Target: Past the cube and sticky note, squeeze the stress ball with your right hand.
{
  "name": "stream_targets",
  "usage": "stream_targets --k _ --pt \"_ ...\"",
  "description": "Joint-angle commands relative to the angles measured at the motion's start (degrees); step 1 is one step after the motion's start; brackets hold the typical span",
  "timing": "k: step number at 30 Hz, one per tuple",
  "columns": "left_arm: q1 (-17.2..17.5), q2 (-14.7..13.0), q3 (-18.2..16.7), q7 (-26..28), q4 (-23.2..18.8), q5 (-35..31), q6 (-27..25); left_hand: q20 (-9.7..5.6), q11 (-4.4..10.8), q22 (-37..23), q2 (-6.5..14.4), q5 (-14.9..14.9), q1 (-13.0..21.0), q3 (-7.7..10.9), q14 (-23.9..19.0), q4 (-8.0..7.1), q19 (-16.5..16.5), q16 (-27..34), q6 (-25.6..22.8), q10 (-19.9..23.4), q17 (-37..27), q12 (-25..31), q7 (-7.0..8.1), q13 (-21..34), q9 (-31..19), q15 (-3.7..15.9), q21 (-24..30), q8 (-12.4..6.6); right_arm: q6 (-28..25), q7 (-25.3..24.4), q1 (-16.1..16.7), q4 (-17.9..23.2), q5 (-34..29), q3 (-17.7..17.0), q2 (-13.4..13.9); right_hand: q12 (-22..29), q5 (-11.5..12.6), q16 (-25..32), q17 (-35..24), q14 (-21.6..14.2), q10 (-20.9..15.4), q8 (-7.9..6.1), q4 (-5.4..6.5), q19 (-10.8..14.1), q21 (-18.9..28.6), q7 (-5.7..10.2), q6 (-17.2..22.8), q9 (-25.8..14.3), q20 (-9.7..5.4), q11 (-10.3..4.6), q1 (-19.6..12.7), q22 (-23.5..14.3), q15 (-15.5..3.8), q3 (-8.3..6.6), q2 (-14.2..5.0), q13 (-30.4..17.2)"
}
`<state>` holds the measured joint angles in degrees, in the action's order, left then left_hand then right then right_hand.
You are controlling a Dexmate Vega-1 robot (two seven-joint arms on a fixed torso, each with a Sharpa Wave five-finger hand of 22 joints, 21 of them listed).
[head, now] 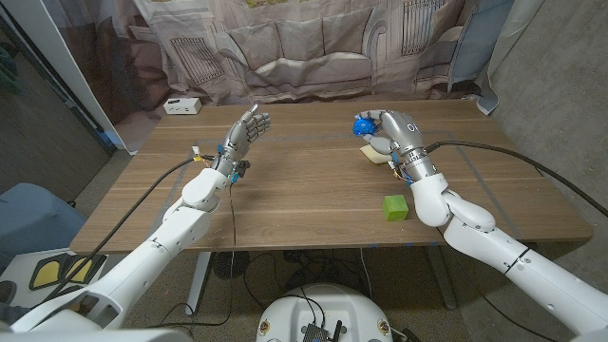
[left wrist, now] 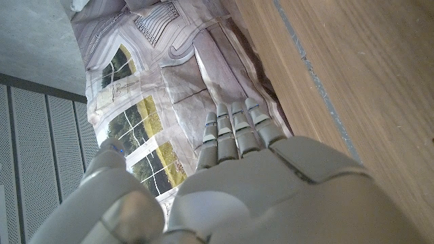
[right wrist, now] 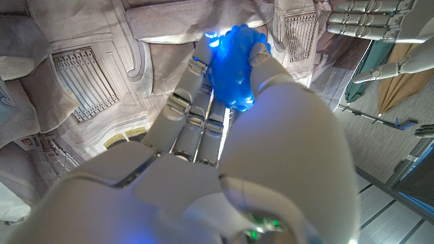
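Blue stress ball [head: 364, 125] | gripped in my right robot hand [head: 388, 133], raised above the counter [head: 304, 204] over the yellow sticky note [head: 372, 153] | knobbly, translucent, bulging between fingers [right wrist: 196, 108] | my left robot hand [head: 245, 131] empty, fingers spread

Blue knobbly stress ball [head: 365, 125]: partly covered in the head view by the right hand [head: 391, 135] that grips it; in the right wrist view [right wrist: 234, 64] its far side lies behind the thumb and fingers.
Pale yellow sticky note [head: 372, 153]: much of it shows beneath the right hand; its full outline is hidden.
Left hand [left wrist: 237, 190]: palm side seen in the left wrist view; its lower part is cut by the picture's edge.
Small white box with dark markings [head: 182, 105]: too small to read.
Small parts at the left wrist [head: 228, 163]: too small to tell.
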<state>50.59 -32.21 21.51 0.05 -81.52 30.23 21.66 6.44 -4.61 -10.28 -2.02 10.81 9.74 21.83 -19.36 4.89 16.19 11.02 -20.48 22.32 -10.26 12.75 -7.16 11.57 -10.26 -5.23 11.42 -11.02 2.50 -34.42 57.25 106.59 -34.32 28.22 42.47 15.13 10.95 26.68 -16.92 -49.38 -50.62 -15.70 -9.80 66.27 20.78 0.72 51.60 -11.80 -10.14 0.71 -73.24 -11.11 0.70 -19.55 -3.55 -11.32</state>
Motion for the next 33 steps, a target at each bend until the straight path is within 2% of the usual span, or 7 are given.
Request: stream_targets --k 1,8,12,13,15,27,33 --pt "-0.44 0.09 0.25 -0.61 0.69 0.14 0.31 0.37 -0.04 -0.06 0.68 -0.12 -0.08 0.09 -0.42 0.47 0.31 -0.07 -0.19 0.21 -0.14 -0.22 -0.04 0.18 -0.21 -0.17 -0.05 0.05 1.04 -1.82 0.03 -0.72 0.22 -0.19 -0.71 0.27 0.30 0.02 0.14 -8.18 -1.07 -0.54 0.12 1.13 0.60 -0.14 1.74 -0.41 -0.36 0.46 -6.56 -0.27 -13.16 -0.88 -5.62 -0.34" --pt "-0.37 -0.04 0.32 -0.72 0.43 0.30 -0.04 0.32 -0.03 -0.06 0.71 -0.13 -0.09 0.07 -0.54 0.49 0.30 -0.03 -0.25 0.20 -0.15 -0.23 -0.02 0.19 -0.21 -0.19 -0.05 0.04 0.34 -2.07 0.56 -0.22 -0.15 -0.39 -0.69 0.11 0.29 -0.23 0.21 -8.65 -1.13 -0.38 0.60 1.17 0.92 -0.12 1.93 -0.43 -0.25 0.54 -6.55 -0.27 -13.10 -0.99 -6.09 -0.35" --pt "-0.28 -0.15 0.37 -0.72 0.20 0.32 -0.27 0.33 0.10 -0.06 0.73 -0.13 -0.10 0.07 -0.50 0.51 0.33 -0.05 -0.25 0.24 -0.15 -0.22 -0.04 0.19 -0.21 -0.22 -0.03 0.04 0.47 -2.19 0.65 -0.31 -0.18 -0.35 -0.64 -0.05 0.29 -0.59 0.27 -8.85 -1.16 -0.04 1.39 0.78 1.05 0.36 1.65 -0.43 -0.05 -0.43 -5.84 -0.23 -12.94 -0.91 -6.46 -0.37" --pt "-0.23 -0.18 0.36 -0.71 0.12 0.34 -0.34 0.37 0.11 -0.06 0.74 -0.13 -0.10 0.07 -0.49 0.51 0.34 -0.05 -0.25 0.24 -0.15 -0.22 -0.04 0.19 -0.21 -0.24 -0.03 0.04 0.62 -2.52 0.60 -0.52 -0.33 -0.29 -0.70 0.08 0.28 -0.64 0.24 -8.97 -1.61 0.03 1.57 0.83 1.17 0.39 1.67 -0.44 0.00 0.17 -5.61 -0.22 -13.01 -0.83 -6.43 -0.39" --pt "-0.13 -0.24 0.32 -0.57 -0.01 0.30 -0.38 0.36 0.06 -0.06 0.75 -0.14 -0.10 0.06 -0.56 0.52 0.35 -0.02 -0.26 0.25 -0.16 -0.22 -0.04 0.19 -0.21 -0.11 -0.02 0.04 0.59 -2.63 0.61 -0.57 -0.41 -0.27 -0.75 0.07 0.27 -0.77 0.22 -9.05 -1.76 0.10 1.74 0.63 1.22 0.73 1.75 -0.46 0.07 -0.06 -5.31 -0.19 -13.11 -0.68 -6.26 -0.42" --pt "-0.29 -0.18 0.50 -1.00 0.33 0.56 -0.63 0.33 -0.04 -0.06 0.82 -0.15 -0.10 0.06 -0.64 0.57 0.40 -0.01 -0.32 0.26 -0.16 -0.23 0.00 0.20 -0.21 -0.08 0.01 0.03 -0.22 -2.90 0.80 -0.45 -0.59 -0.22 -1.02 -0.65 0.11 -1.57 -0.32 -7.79 -0.76 0.87 2.12 -1.26 1.28 0.84 1.02 -0.71 0.25 -0.32 -3.51 -0.15 -12.58 1.06 -4.71 -0.70" --pt "-0.60 0.22 0.47 -1.49 1.25 0.92 -0.01 0.31 -0.04 -0.06 0.85 -0.15 -0.10 0.05 -0.66 0.60 0.41 -0.01 -0.32 0.28 -0.16 -0.23 0.03 0.20 -0.21 -0.07 0.01 0.04 -1.17 -2.37 1.18 0.35 -0.64 -0.30 -0.85 -0.90 0.11 -1.68 -0.66 -7.33 -0.38 1.24 1.80 -2.01 1.27 0.91 0.43 -0.82 0.53 -0.15 -3.36 -0.13 -12.75 1.68 -4.04 -0.81"
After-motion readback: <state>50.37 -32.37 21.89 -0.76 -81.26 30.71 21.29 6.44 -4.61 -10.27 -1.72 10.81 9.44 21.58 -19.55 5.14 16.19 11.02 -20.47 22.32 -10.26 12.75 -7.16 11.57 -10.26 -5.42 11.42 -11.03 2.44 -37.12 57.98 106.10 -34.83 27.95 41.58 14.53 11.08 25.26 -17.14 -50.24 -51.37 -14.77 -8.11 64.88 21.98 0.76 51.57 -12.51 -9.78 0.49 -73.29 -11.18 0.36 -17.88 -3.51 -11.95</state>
